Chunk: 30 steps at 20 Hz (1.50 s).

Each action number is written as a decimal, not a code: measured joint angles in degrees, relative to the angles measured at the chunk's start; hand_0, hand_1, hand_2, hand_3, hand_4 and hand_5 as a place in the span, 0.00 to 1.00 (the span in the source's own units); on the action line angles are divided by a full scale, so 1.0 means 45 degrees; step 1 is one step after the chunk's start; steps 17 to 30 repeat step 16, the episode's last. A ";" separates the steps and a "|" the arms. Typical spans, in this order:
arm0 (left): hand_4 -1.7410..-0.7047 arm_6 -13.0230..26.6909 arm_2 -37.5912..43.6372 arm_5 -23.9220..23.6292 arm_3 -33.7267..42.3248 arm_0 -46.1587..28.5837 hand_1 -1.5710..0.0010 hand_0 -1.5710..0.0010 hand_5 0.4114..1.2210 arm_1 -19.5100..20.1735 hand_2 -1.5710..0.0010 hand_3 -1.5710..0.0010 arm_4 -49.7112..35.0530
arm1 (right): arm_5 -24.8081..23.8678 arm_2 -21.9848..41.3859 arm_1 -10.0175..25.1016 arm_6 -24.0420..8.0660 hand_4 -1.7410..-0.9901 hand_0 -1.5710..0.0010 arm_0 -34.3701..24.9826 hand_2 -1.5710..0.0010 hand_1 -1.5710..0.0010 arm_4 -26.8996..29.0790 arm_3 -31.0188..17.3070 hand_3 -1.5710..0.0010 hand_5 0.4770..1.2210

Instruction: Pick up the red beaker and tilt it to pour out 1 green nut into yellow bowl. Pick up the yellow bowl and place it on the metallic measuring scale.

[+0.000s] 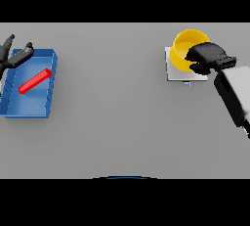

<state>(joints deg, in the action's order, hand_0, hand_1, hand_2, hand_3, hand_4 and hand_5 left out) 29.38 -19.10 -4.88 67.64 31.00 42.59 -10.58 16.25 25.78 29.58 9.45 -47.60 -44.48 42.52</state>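
Observation:
The yellow bowl (184,47) stands on the metallic measuring scale (177,72) at the far right of the table. My right hand (209,56) is at the bowl's right rim with fingers curled round it. The red beaker (35,81) lies on its side inside a blue tray (43,110) at the far left. My left hand (14,54) hovers over the tray's far left corner, fingers spread and holding nothing. No green nut is visible.
The blue tray's walls surround the beaker on all sides. My right forearm (232,92) slants in from the right edge, below the scale. Grey tabletop (112,98) stretches between tray and scale.

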 measured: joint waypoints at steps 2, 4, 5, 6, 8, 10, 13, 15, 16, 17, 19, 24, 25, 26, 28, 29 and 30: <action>0.87 0.0026 0.0065 -0.0030 0.0011 -0.0046 1.00 1.00 0.45 0.0028 1.00 1.00 -0.0058 | 0.0079 -0.0007 -0.0089 -0.0375 0.20 0.15 0.0009 0.36 0.28 -0.0002 0.0040 0.48 0.80; 0.87 0.0132 0.0089 -0.0077 0.0108 0.0027 1.00 1.00 0.44 0.0053 1.00 1.00 -0.0070 | 0.0344 -0.0243 -0.0092 -0.0466 0.27 0.40 0.0054 0.55 0.48 0.0290 0.0033 0.63 0.66; 0.87 0.0182 0.0044 -0.0013 -0.0045 0.0091 1.00 1.00 0.44 -0.0057 1.00 1.00 -0.0079 | 0.0475 -0.0297 -0.0194 -0.0579 0.30 0.52 0.0062 0.63 0.57 0.0400 0.0011 0.70 0.60; 0.87 0.0066 0.0140 0.0046 -0.0134 0.0190 1.00 1.00 0.44 -0.0076 1.00 1.00 -0.0171 | 0.0624 -0.0349 -0.0125 -0.0514 0.33 0.61 0.0095 0.70 0.65 0.0503 0.0087 0.75 0.56; 0.88 -0.0098 0.0142 -0.0028 -0.0205 0.0079 1.00 1.00 0.42 -0.0115 1.00 1.00 -0.0133 | 0.0691 -0.0410 -0.0235 -0.0703 0.35 0.75 0.0091 0.81 0.76 0.0564 -0.0034 0.84 0.50; 0.88 -0.0142 0.0099 -0.0062 -0.0263 0.0087 1.00 1.00 0.42 -0.0100 1.00 1.00 -0.0024 | 0.0646 -0.0353 -0.0287 -0.0591 0.39 0.84 0.0011 0.88 0.84 0.0489 -0.0232 0.89 0.47; 0.87 -0.0075 0.0090 -0.0084 -0.0315 0.0097 1.00 1.00 0.42 -0.0136 1.00 1.00 -0.0014 | 0.0786 -0.0145 -0.0143 -0.0555 0.44 0.92 -0.0002 0.94 0.92 0.0300 -0.0128 0.95 0.44; 0.88 0.0084 0.0012 -0.0133 -0.0106 0.0083 1.00 1.00 0.43 -0.0101 1.00 1.00 0.0041 | 0.0969 -0.0063 -0.0083 -0.0714 0.46 0.95 0.0001 0.96 0.95 0.0214 -0.0211 0.97 0.42; 0.88 -0.0005 0.0061 -0.0121 -0.0117 0.0033 1.00 1.00 0.43 -0.0015 1.00 1.00 0.0042 | 0.0920 -0.0076 -0.0052 -0.0562 0.47 0.96 0.0065 0.97 0.96 0.0236 -0.0236 0.97 0.41; 0.88 -0.0005 0.0061 -0.0121 -0.0117 0.0033 1.00 1.00 0.43 -0.0015 1.00 1.00 0.0042 | 0.0920 -0.0076 -0.0052 -0.0562 0.47 0.96 0.0065 0.97 0.96 0.0236 -0.0236 0.97 0.41; 0.88 -0.0005 0.0061 -0.0121 -0.0117 0.0033 1.00 1.00 0.43 -0.0015 1.00 1.00 0.0042 | 0.0920 -0.0076 -0.0052 -0.0562 0.47 0.96 0.0065 0.97 0.96 0.0236 -0.0236 0.97 0.41; 0.88 -0.0005 0.0061 -0.0121 -0.0117 0.0033 1.00 1.00 0.43 -0.0015 1.00 1.00 0.0042 | 0.0920 -0.0076 -0.0052 -0.0562 0.47 0.96 0.0065 0.97 0.96 0.0236 -0.0236 0.97 0.41; 0.88 -0.0005 0.0061 -0.0121 -0.0117 0.0033 1.00 1.00 0.43 -0.0015 1.00 1.00 0.0042 | 0.0920 -0.0076 -0.0052 -0.0562 0.47 0.96 0.0065 0.97 0.96 0.0236 -0.0236 0.97 0.41; 0.88 -0.0005 0.0061 -0.0121 -0.0117 0.0033 1.00 1.00 0.43 -0.0015 1.00 1.00 0.0042 | 0.0920 -0.0076 -0.0052 -0.0562 0.47 0.96 0.0065 0.97 0.96 0.0236 -0.0236 0.97 0.41; 0.88 -0.0005 0.0061 -0.0121 -0.0117 0.0033 1.00 1.00 0.43 -0.0015 1.00 1.00 0.0042 | 0.0920 -0.0076 -0.0052 -0.0562 0.47 0.96 0.0065 0.97 0.96 0.0236 -0.0236 0.97 0.41; 0.88 -0.0005 0.0061 -0.0121 -0.0117 0.0033 1.00 1.00 0.43 -0.0015 1.00 1.00 0.0042 | 0.0920 -0.0076 -0.0052 -0.0562 0.47 0.96 0.0065 0.97 0.96 0.0236 -0.0236 0.97 0.41; 0.88 -0.0005 0.0061 -0.0121 -0.0117 0.0033 1.00 1.00 0.43 -0.0015 1.00 1.00 0.0042 | 0.0920 -0.0076 -0.0052 -0.0562 0.47 0.96 0.0065 0.97 0.96 0.0236 -0.0236 0.97 0.41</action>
